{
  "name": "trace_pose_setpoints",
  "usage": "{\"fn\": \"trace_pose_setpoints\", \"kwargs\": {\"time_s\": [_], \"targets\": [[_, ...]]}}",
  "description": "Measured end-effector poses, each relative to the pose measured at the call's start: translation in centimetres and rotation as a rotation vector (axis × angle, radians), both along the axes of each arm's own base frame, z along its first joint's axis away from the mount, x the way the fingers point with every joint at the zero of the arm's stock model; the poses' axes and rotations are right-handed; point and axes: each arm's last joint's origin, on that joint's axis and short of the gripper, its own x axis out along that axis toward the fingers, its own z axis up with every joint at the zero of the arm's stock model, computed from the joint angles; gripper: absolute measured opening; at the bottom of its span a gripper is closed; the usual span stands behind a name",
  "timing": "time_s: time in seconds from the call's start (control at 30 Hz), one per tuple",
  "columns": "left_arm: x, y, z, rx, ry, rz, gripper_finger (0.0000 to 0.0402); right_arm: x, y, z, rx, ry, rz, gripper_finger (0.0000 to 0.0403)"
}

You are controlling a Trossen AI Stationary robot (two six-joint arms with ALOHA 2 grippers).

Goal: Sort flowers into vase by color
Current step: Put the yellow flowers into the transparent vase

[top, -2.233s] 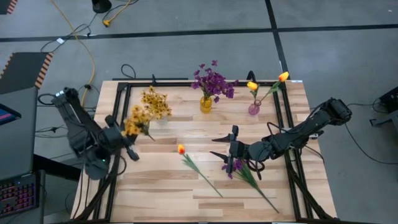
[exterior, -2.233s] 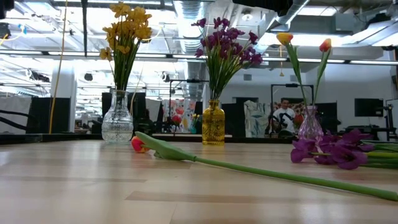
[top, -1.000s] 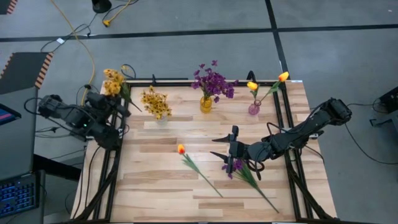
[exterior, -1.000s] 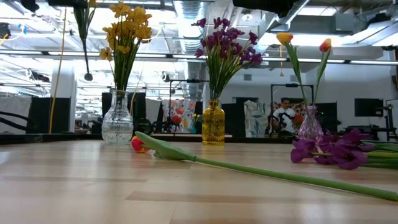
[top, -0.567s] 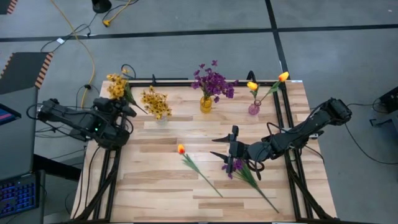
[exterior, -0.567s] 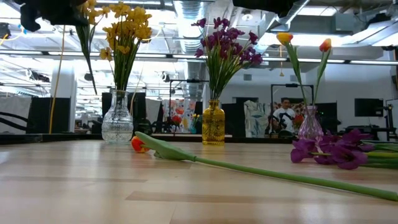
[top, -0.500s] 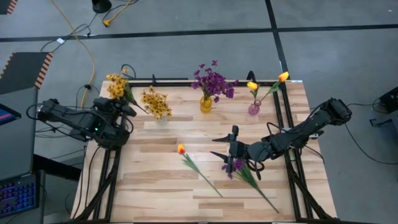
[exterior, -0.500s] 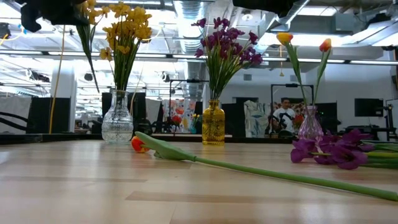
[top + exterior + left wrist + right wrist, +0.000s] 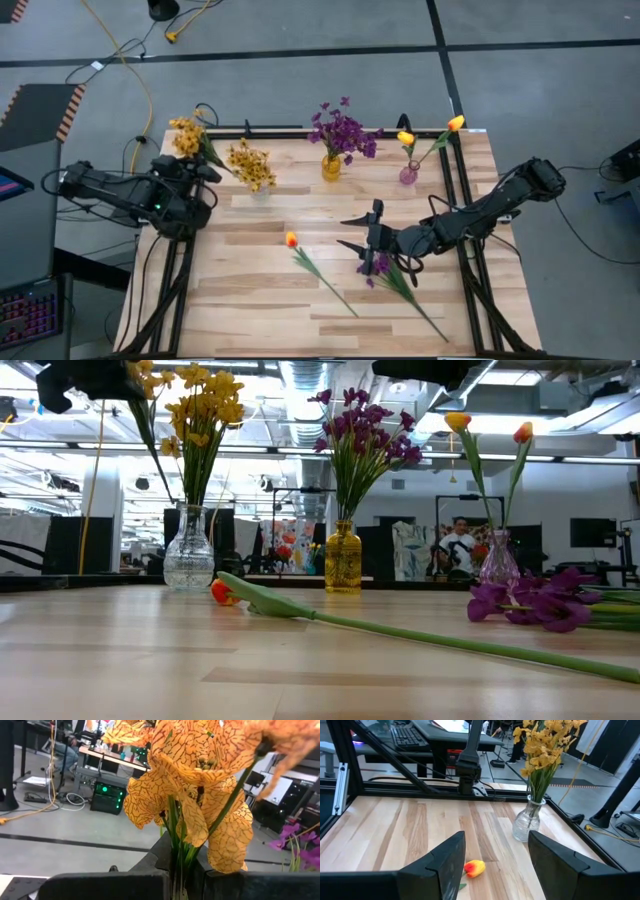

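Left gripper (image 9: 197,172), at the table's far-left corner, is clamped on the green stems of a yellow small-blossom bunch (image 9: 186,137), held in the air just beside the clear glass vase (image 9: 259,190) that already carries another yellow bunch (image 9: 250,164). Right gripper (image 9: 360,232) hovers with its fingers spread apart above a purple bunch (image 9: 380,268) lying on the light wooden table (image 9: 270,300). Near it lies a single orange-yellow tulip (image 9: 292,240). An amber vase (image 9: 331,167) holds purple flowers (image 9: 340,130); a small pink vase (image 9: 408,175) holds two tulips (image 9: 405,138).
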Motion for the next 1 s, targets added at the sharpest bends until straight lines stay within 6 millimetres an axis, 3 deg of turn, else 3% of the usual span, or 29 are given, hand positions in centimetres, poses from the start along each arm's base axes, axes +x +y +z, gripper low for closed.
{"fn": "trace_pose_setpoints", "kwargs": {"time_s": [0.53, 1.0], "targets": [[0.7, 0.3, 0.2, -0.003, -0.021, 0.045, 0.0006, 0.0, 0.0, 0.0, 0.0, 0.0, 0.0, 0.0244], [3.8, 0.6, -1.3, 0.024, 0.096, 0.123, 0.0006, 0.0, 0.0, 0.0, 0.0, 0.001, 0.0, 0.0244]]}}
